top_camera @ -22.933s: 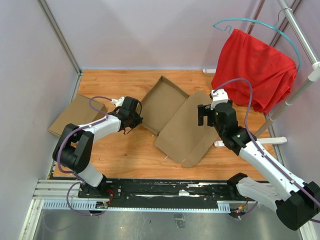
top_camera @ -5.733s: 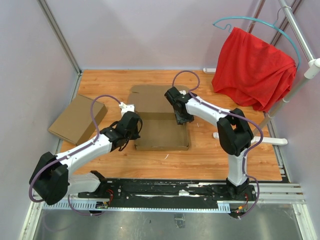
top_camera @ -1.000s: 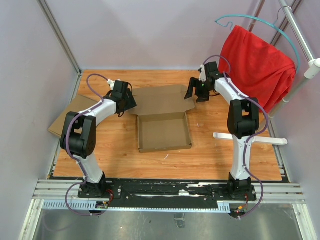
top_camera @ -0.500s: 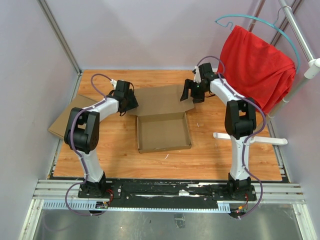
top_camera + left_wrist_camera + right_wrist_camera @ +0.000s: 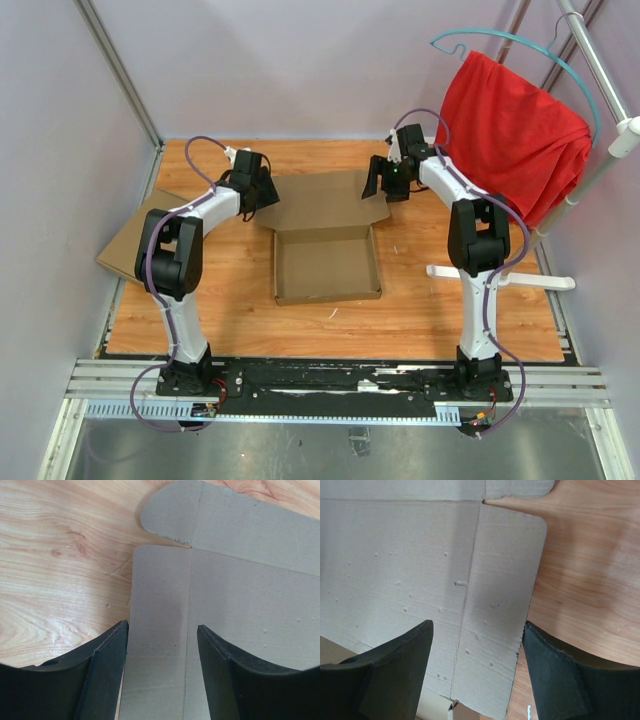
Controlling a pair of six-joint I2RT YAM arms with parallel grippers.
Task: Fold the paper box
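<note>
The paper box (image 5: 328,265) lies mid-table as a shallow brown tray with its lid (image 5: 320,198) flat and open behind it. My left gripper (image 5: 262,200) hangs over the lid's left edge. In the left wrist view this left gripper (image 5: 162,630) is open, and its fingers (image 5: 107,672) straddle the narrow left side flap (image 5: 160,605), which lies flat on the wood. My right gripper (image 5: 383,185) is over the lid's right edge. In the right wrist view this right gripper (image 5: 477,627) is open, astride the right side flap (image 5: 502,595).
A lighter tan closed cardboard box (image 5: 125,250) lies at the left table edge, partly behind the left arm. A red cloth (image 5: 510,130) hangs on a hanger at the back right. The white foot of the stand (image 5: 500,280) rests on the wood to the right of the tray.
Both grippers have edged in over the lid's side flaps, the left one going back and slightly left, the right one left. The left jaws have opened and the right jaws have narrowed a little. The box has been turned square to the table.
</note>
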